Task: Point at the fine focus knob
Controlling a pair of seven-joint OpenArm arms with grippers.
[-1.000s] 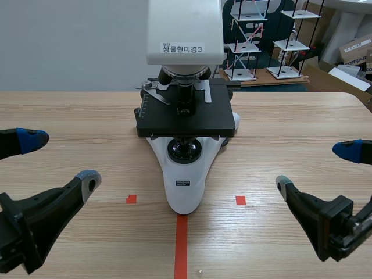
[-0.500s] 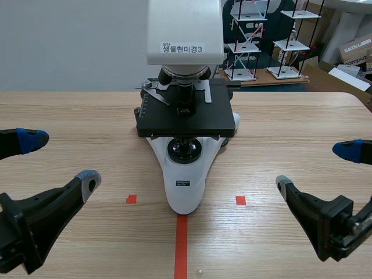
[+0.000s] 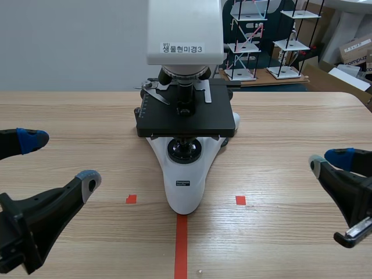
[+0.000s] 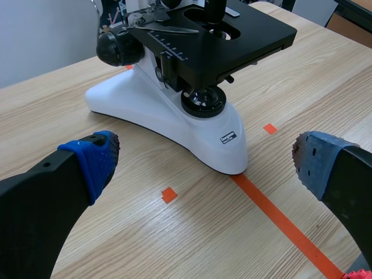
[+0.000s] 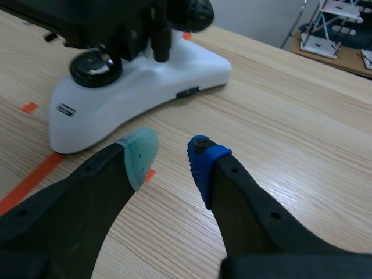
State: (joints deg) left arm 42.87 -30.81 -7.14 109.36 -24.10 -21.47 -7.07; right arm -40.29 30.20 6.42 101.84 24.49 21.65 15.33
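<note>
Low at the right edge of the light wooden table point(image 3: 290, 116), the right gripper point(image 3: 328, 160) hangs with its two thick black fingers nearly together. A narrow gap shows between its grey-green pad point(image 5: 139, 152) and its blue pad point(image 5: 203, 156), and nothing lies in it. Ahead of those fingers in the right wrist view sits the rounded white base of a white-and-black microscope point(image 3: 185, 186). The black round focus knob point(image 5: 195, 13) juts from the microscope's side at the far end of that base, well apart from the fingertips and touched by nothing; which part of it is the fine one cannot be told. Across the table the left gripper point(image 3: 60, 160) is spread wide and empty, one pad blue and the other grey, with the nose of the base ahead of it between the two fingers. The microscope stands in the middle of the table, its flat black square stage point(image 3: 186, 119) above the base and its white head bearing a printed label point(image 3: 182, 49). An orange-red tape line point(image 3: 181, 244) meets the base's front tip, flanked by two small tape squares point(image 3: 131, 199) — one on each side. Beyond the table's far edge stand black-framed shelf models point(image 3: 290, 40) and cardboard boxes point(image 3: 354, 49).
</note>
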